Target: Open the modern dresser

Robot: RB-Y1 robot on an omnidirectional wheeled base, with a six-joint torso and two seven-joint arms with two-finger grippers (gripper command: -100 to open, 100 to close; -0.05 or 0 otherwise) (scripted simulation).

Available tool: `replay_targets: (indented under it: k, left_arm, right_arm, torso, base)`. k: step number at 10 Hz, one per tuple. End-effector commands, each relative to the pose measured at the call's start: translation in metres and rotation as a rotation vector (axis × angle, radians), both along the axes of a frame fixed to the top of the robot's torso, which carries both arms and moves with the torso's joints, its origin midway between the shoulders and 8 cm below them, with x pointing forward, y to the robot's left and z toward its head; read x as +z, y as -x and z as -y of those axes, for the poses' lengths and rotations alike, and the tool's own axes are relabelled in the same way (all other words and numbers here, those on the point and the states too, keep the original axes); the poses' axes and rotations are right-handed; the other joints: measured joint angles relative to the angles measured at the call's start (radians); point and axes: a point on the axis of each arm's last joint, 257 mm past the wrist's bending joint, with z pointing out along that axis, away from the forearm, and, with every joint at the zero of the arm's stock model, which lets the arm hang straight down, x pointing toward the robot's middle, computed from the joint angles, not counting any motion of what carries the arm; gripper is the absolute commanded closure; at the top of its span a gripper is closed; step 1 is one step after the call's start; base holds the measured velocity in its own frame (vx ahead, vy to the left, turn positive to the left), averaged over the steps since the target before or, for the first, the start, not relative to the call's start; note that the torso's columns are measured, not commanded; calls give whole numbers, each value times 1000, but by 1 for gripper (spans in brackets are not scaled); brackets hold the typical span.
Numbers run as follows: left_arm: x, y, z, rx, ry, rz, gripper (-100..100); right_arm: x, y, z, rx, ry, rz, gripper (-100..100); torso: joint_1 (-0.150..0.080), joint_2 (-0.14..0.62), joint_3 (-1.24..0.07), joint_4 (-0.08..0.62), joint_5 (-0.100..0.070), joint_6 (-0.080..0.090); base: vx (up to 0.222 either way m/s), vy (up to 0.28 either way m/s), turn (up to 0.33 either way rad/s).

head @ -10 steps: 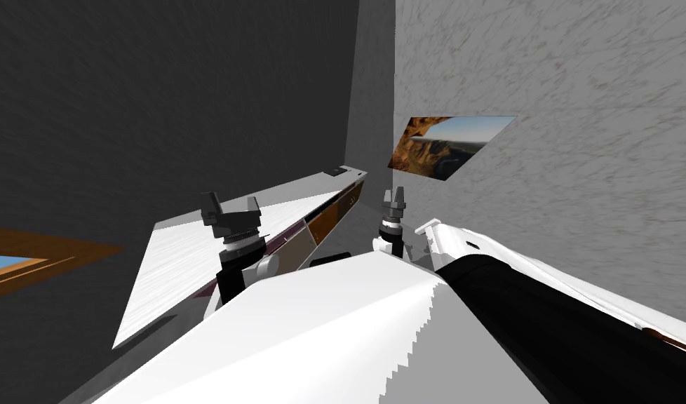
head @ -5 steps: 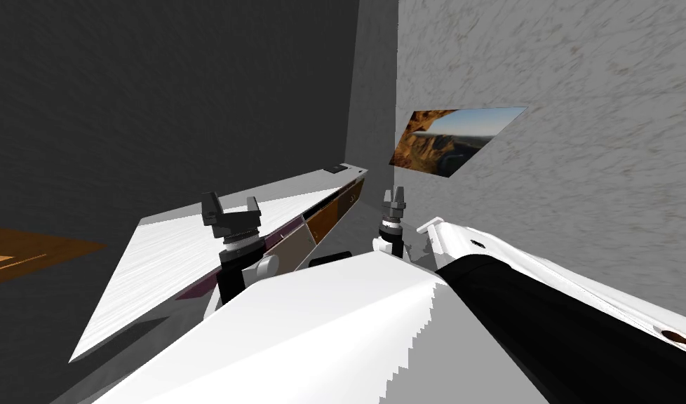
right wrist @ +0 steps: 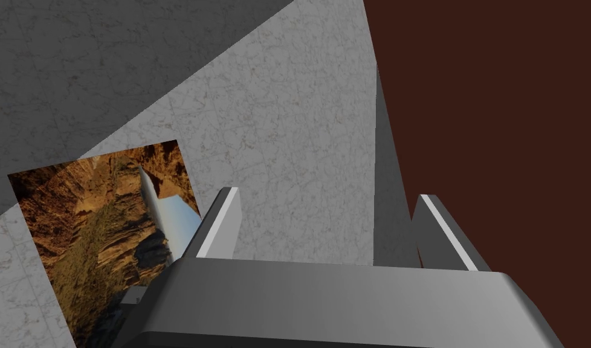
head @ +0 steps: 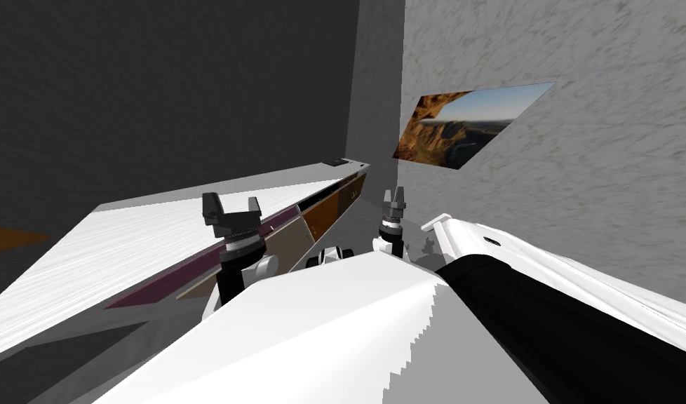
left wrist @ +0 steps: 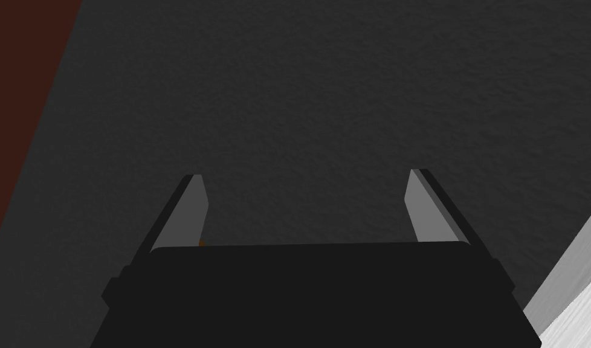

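White-topped, the modern dresser (head: 159, 238) runs from near left to the far corner, its brown drawer fronts (head: 325, 212) facing right. The left gripper (head: 231, 203) and right gripper (head: 394, 191) hang spread and empty beside it, so the opening seems wholly ahead. Since a second ago my view has swung, and the dresser now spreads wider to the left.

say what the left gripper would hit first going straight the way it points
Most likely the dark grey wall, seen between the open fingers of the left gripper; nothing stands before it. The white dresser top lies off that line. Depth is unclear.
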Motion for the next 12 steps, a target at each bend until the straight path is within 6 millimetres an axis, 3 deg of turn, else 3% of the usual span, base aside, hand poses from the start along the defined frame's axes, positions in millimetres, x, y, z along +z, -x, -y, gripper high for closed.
replay_targets:
  k: [1,12]
  left_arm:
    - [-7,-3,4,-30,-43,-13,-100]
    - [-84,-15,-15,-86,-1,-68,-100]
  right_arm:
    - [0,0,0,0,0,0,0]
    - [0,0,0,0,0,0,0]
  torso:
    - [-1,9,-20,10,0,0]
    - [0,13,-25,14,0,0]
  base:
    - [35,-51,44]
    - [110,-114,82]
